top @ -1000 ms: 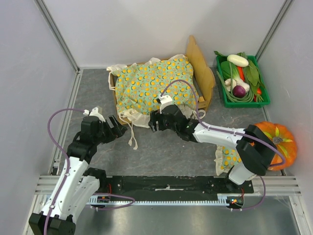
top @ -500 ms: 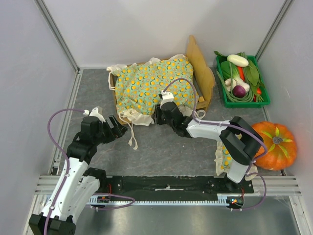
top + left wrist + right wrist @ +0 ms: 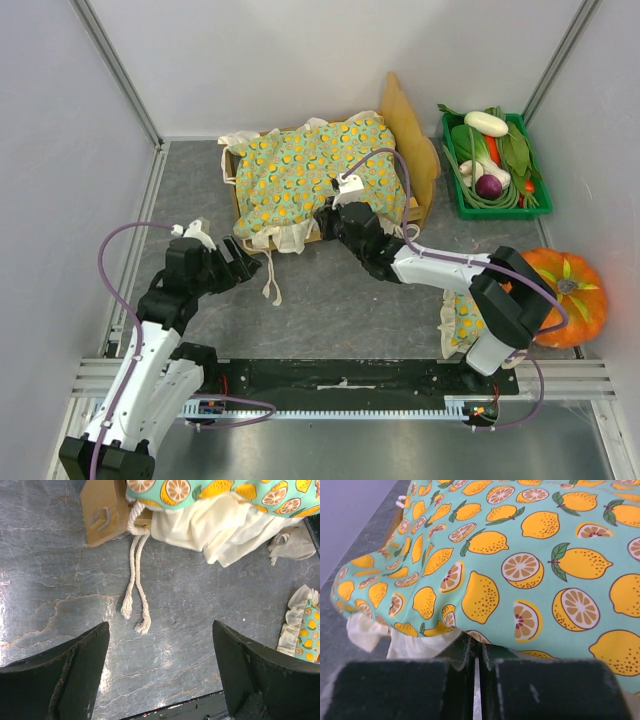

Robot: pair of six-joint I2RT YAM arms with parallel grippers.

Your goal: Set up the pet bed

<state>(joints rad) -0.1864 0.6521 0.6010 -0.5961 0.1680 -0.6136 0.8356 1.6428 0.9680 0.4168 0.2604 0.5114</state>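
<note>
Along the back of the table [image 3: 330, 310], close to the rear wall, sits the pet bed [image 3: 408, 130], with its tall headboard standing at the right end. A lemon-print blanket [image 3: 300, 175] covers nearly all of the frame. Its cream ruffle spills over the near edge and the left end. In the left wrist view, 1 bare wooden corner of the frame shows under the cloth, and 2 rope cords [image 3: 134, 585] trail from there onto the grey surface.

A wide bare band of table runs between the bed's near edge and the arm bases, and a narrower bare strip separates the bed's left end from the left wall. The left gripper [image 3: 161, 630] hangs over that band near the cord ends, fingers spread wide with nothing between them. The right gripper [image 3: 328, 215] reaches to the blanket's near edge. Its fingers are pressed together right at the hem, and I cannot tell whether any cloth is nipped between them.

Right of the headboard, across a small gap, a green crate [image 3: 455, 190] fills the back right corner. It holds a white vegetable [image 3: 486, 123], a purple onion [image 3: 489, 185], leafy greens and something orange. Nearer, against the right wall, stands a pumpkin [image 3: 575, 290]. A small matching pillow [image 3: 462, 322] lies by the right arm's base, partly under the arm.
</note>
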